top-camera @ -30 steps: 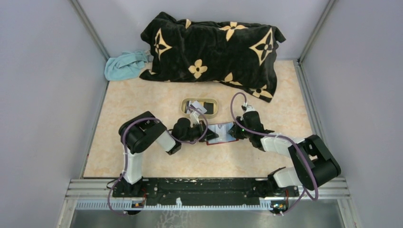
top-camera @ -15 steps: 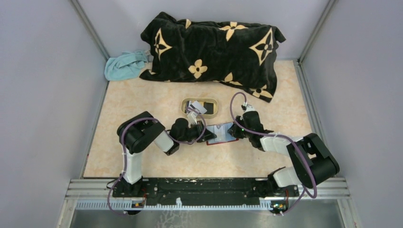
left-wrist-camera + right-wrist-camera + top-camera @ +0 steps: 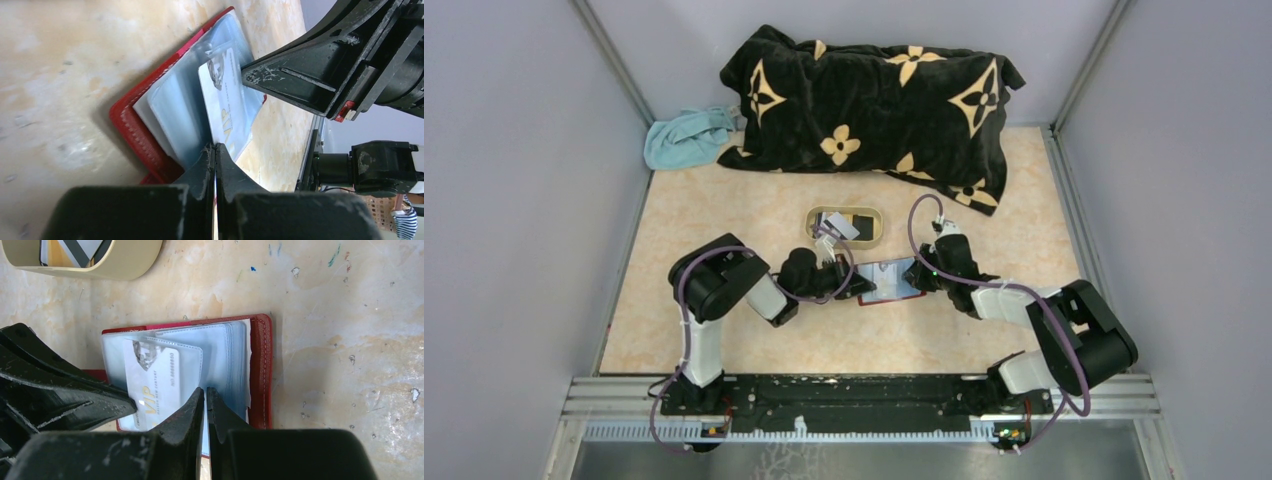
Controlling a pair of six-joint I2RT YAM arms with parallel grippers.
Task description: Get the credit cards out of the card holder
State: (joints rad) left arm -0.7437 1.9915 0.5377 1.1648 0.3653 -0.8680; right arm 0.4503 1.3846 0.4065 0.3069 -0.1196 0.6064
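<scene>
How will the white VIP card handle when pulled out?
The white card looks flat and thin: probably stiff and light. Its smooth face may slip in a pinch. Soft sleeves of the card holder might drag along.

The left gripper point(image 3: 216, 148) is seen at the bottom edge with its fingers pressed together, the tips set at the near edge of a white credit card point(image 3: 227, 105) marked "VIP". Whether the card is pinched cannot be determined. The card is lodged in the pale sleeves of the open red card holder point(image 3: 132, 127), which is laid on the worktop point(image 3: 60, 75). The sleeves are met from the upper right by the right gripper point(image 3: 246, 75).
</scene>
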